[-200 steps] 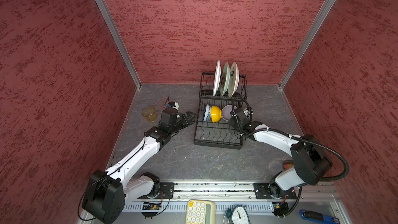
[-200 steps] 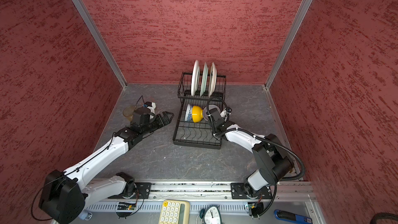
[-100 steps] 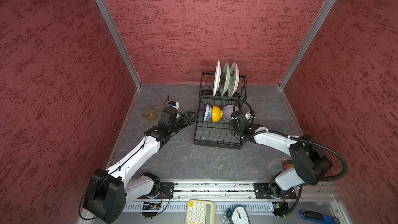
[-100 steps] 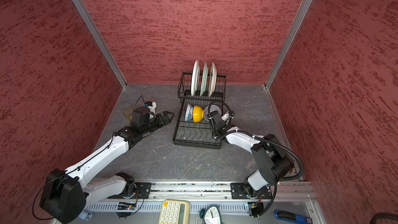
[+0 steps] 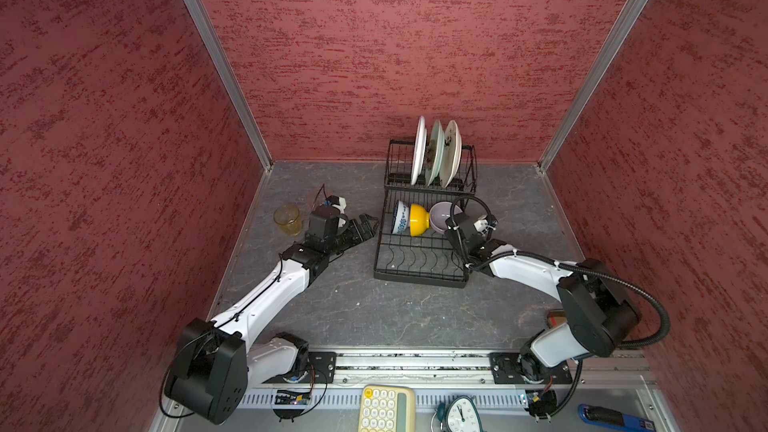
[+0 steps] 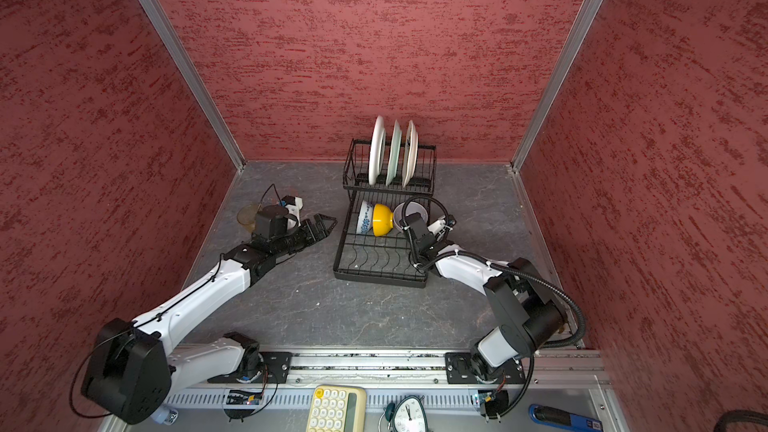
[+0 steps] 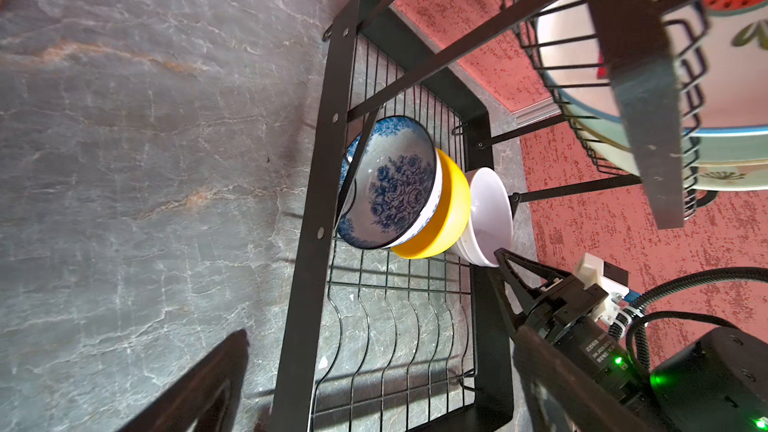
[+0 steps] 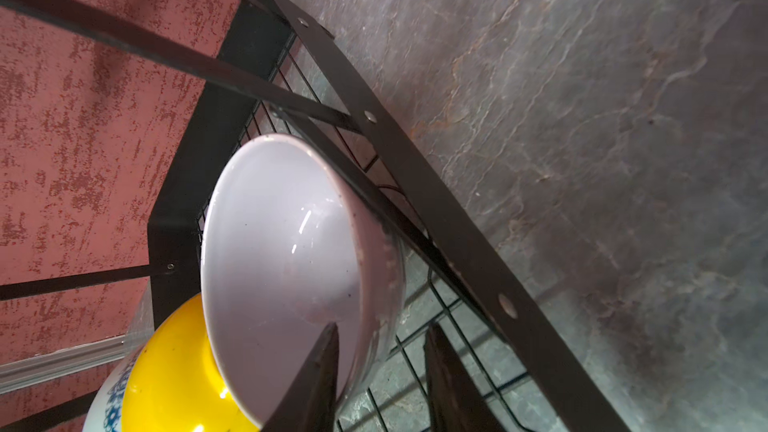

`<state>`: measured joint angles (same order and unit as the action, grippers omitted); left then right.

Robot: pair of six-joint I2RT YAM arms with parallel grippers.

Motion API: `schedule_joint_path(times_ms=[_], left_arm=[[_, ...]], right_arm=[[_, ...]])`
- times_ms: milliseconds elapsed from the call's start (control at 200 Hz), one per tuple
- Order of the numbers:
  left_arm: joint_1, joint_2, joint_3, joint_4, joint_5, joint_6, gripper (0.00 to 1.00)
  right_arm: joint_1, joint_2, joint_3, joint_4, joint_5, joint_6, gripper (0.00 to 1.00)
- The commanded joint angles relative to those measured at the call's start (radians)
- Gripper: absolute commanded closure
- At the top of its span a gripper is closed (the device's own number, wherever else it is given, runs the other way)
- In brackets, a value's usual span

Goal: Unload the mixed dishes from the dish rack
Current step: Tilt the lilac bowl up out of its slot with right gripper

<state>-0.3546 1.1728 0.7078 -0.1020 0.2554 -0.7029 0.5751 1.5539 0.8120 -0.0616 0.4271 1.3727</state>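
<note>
The lavender bowl [image 8: 282, 263] is tipped on its side at the right edge of the lower tray of the dish rack [image 5: 419, 280], leaned against the yellow bowl [image 5: 419, 220]. In the last second the right gripper [image 8: 382, 328] has been reopened and set astride the rim, one finger inside, one outside. A small gap seems left, though contact cannot be ruled out. The bowl has shifted slightly to the right, but the pinch is judged still to come. The left gripper [image 5: 370, 227] is kept spread wide beside the tray's left edge.
</note>
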Motion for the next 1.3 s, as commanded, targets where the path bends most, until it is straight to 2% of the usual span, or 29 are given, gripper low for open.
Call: schedule_joint_path(times_ms=[0, 235, 416, 521, 686, 1062, 1293], left_arm=[[0.013, 0.005, -0.017, 0.033, 0.034, 0.0, 0.01], [0.017, 0.006, -0.04, 0.057, 0.062, -0.018, 0.0], [0.016, 0.013, -0.044, 0.058, 0.068, -0.017, 0.0], [0.017, 0.014, -0.044, 0.059, 0.071, -0.018, 0.01], [0.019, 0.013, -0.045, 0.061, 0.075, -0.02, 0.01], [0.022, 0.025, -0.047, 0.07, 0.089, -0.024, 0.01], [0.02, 0.03, -0.048, 0.072, 0.091, -0.024, 0.01]], right_arm=[[-0.002, 0.032, 0.031, 0.011, 0.009, 0.03, 0.65], [-0.003, 0.078, 0.064, 0.011, -0.033, 0.037, 0.66], [-0.003, 0.087, 0.08, -0.01, -0.028, 0.041, 0.73], [-0.003, 0.088, 0.091, -0.029, -0.027, 0.039, 0.81], [-0.003, 0.084, 0.122, -0.089, -0.015, 0.029, 0.83], [-0.003, 0.076, 0.125, -0.127, -0.019, 0.056, 1.0], [-0.001, 0.053, 0.118, -0.141, -0.025, 0.052, 1.0]])
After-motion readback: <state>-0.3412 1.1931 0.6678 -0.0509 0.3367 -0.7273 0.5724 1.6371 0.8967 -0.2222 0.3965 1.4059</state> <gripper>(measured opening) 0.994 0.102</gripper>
